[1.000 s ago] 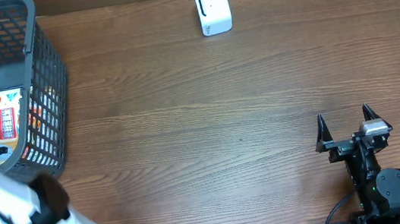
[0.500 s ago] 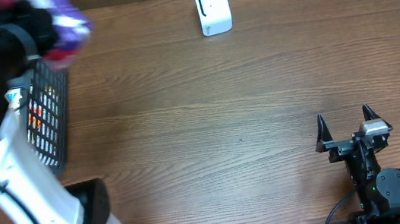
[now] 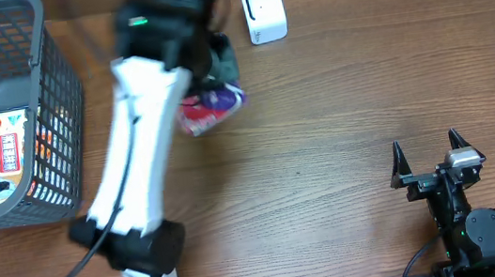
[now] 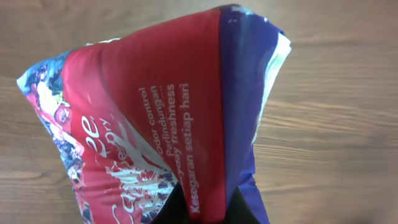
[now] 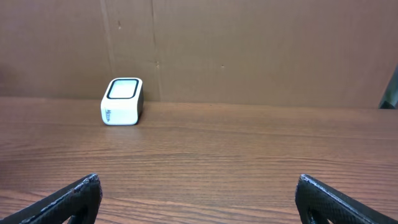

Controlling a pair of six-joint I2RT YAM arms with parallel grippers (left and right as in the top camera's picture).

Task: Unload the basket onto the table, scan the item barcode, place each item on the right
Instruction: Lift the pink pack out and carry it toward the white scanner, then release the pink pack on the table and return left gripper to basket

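The item is a red and purple soft packet, hanging a little above the table, left of and in front of the white scanner. My left gripper is shut on the packet's edge, its dark fingers pinching a fold at the bottom of the left wrist view. No barcode shows on the side facing the cameras. My right gripper rests open at the front right, nothing between its fingers, pointing toward the scanner.
A grey mesh basket stands at the far left with another printed packet inside. A brown cardboard wall closes the back of the table behind the scanner.
The left arm has lifted the packet out of the basket and swung it right across the table to near the scanner. The right arm has stayed still.
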